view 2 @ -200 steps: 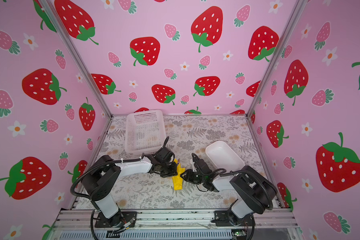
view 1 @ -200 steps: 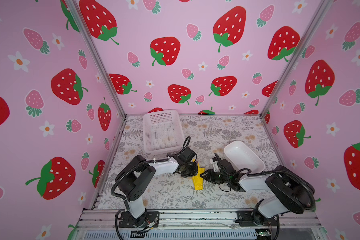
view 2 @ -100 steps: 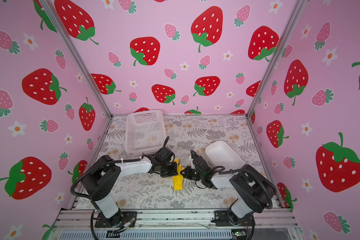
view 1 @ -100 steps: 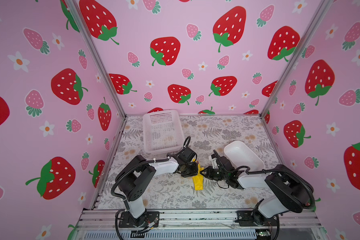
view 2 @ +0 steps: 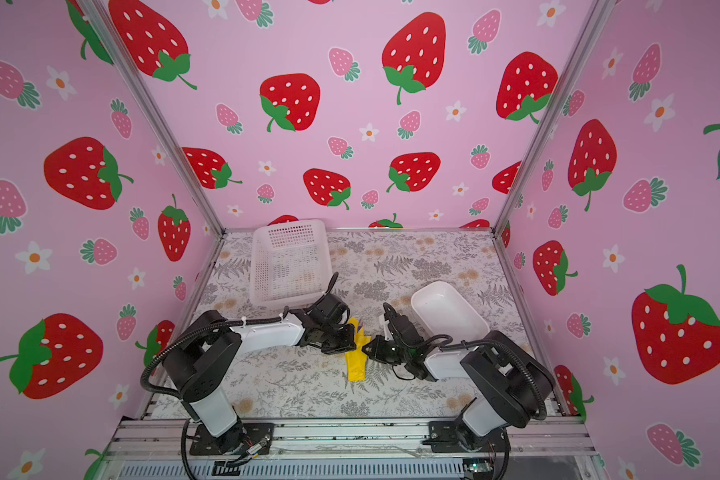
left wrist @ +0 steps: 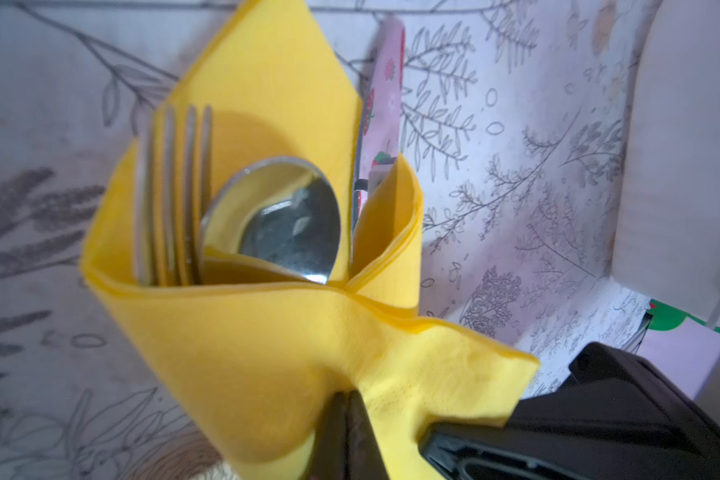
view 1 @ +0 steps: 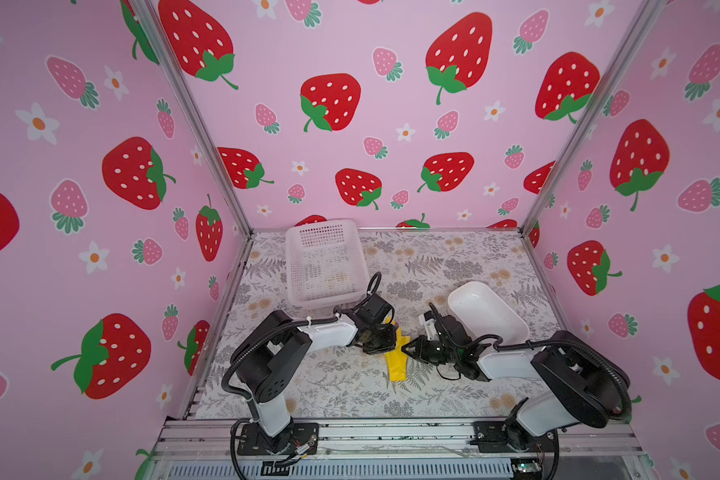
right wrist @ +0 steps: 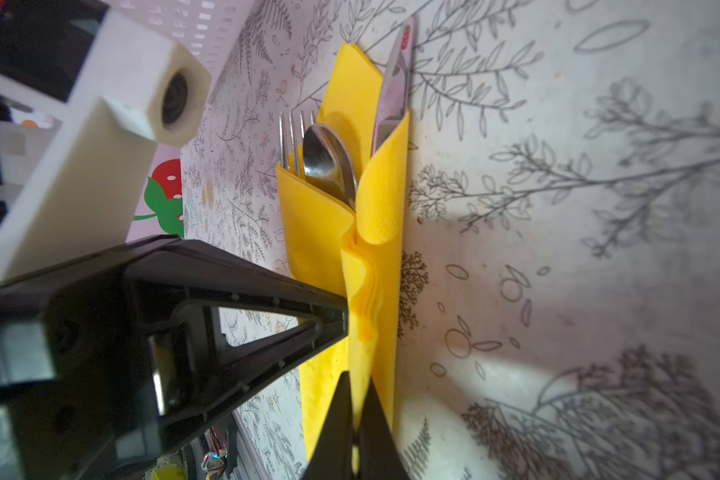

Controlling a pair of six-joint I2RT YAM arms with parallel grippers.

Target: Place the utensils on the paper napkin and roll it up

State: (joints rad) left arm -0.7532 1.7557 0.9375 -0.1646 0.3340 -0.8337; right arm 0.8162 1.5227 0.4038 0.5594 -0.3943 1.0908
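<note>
A bright yellow thin paper napkin [view 1: 396, 365] lies folded into a narrow bundle on the grey floral-print tabletop [view 1: 433, 257]. It sits near the front middle, between the two arms in both top views. Tucked into its open end are a slim silver metal fork [left wrist: 171, 187], a shiny metal spoon [left wrist: 291, 220] beside it, and a flat metal knife [left wrist: 385, 95] along the outer fold (its blade mirrors the pink strawberry wall). The black left gripper [left wrist: 345, 399] has its jaws pressed together on a raised fold of the napkin. The black right gripper [right wrist: 356, 388] meets it from the opposite side, jaws likewise closed with a pinch of the yellow paper between them. A white mesh plastic basket [view 1: 323, 235] and a white smooth oblong tray [view 1: 485, 311] stand behind, apart from the bundle.
</note>
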